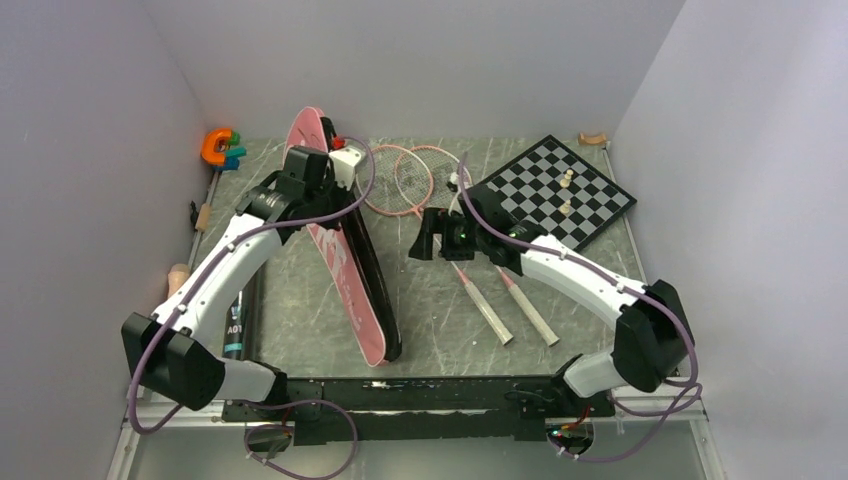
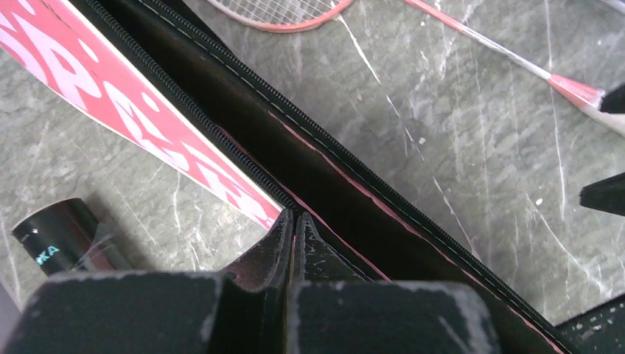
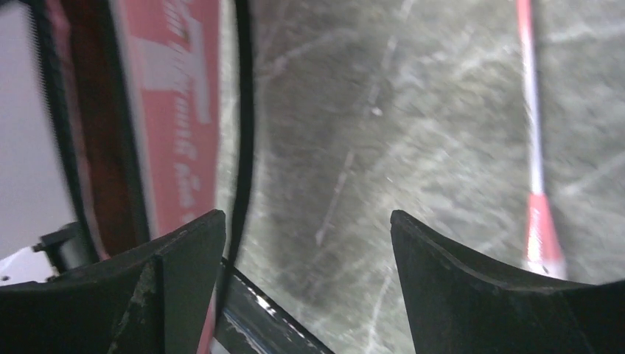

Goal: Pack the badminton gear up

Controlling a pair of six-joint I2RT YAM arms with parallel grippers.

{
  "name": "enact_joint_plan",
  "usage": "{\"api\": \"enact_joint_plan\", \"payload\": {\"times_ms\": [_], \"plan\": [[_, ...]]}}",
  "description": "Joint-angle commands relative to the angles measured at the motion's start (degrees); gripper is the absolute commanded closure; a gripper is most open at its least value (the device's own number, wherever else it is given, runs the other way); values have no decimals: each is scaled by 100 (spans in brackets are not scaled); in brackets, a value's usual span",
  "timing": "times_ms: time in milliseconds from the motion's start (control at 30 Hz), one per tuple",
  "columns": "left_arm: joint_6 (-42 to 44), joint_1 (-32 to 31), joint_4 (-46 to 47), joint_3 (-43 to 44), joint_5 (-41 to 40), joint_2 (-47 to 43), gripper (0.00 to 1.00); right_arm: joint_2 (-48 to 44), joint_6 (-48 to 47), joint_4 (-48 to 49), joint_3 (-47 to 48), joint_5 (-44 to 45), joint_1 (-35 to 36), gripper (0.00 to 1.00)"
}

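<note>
While the dark tube (image 2: 63,232) lies on the table (image 3: 413,110) just to its left, the left gripper (image 2: 292,219) is clenched on the black zipper rim of the pink SPORT racket bag (image 1: 340,268), which stands on its edge. To the right of the bag, the right gripper (image 3: 306,221) hangs over the table with jaws wide apart, grasping nothing. The two pink-framed rackets (image 1: 490,312) lie flat beside it, on its right. The chessboard (image 1: 590,180) is further right.

Left tool (image 2: 292,223) pinched shut on racket bag (image 2: 147,118) rim; dark tube (image 2: 63,228) beside.
</note>
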Motion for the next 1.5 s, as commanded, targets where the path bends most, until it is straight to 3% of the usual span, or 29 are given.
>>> {"api": "enact_joint_plan", "payload": {"times_ms": [0, 200, 467, 700, 1067, 1200, 1367, 1400, 1467], "plan": [[260, 64, -80, -252, 537, -365, 100, 179, -16, 450, 830, 185, 294, 13], [376, 77, -32, -567, 841, -800, 100, 262, 6, 775, 1254, 618, 647, 11], [368, 78, -143, -547, 1151, -1115, 100, 1237, -73, 915, 1819, 753, 1124, 12], [341, 78, -227, -578, 1191, -1242, 100, 1733, 126, 1253, 1875, 878, 1178, 15], [207, 96, -268, -464, 1354, -1365, 100, 2365, 878, 2566, 1789, 860, 1142, 24], [166, 227, -272, -440, 1478, -1459, 100, 2842, 914, 2554, 2181, 857, 1131, 35], [197, 337, -104, -688, 1452, -1680, 100, 2723, 318, 2188, 2521, 1323, 1156, 72], [183, 353, -69, -758, 1441, -1690, 89, 2616, 167, 2113, 2550, 1485, 1171, 79], [88, 398, 18, -899, 1475, -1685, 47, 2439, -151, 1917, 2605, 1827, 1265, 89]]}}
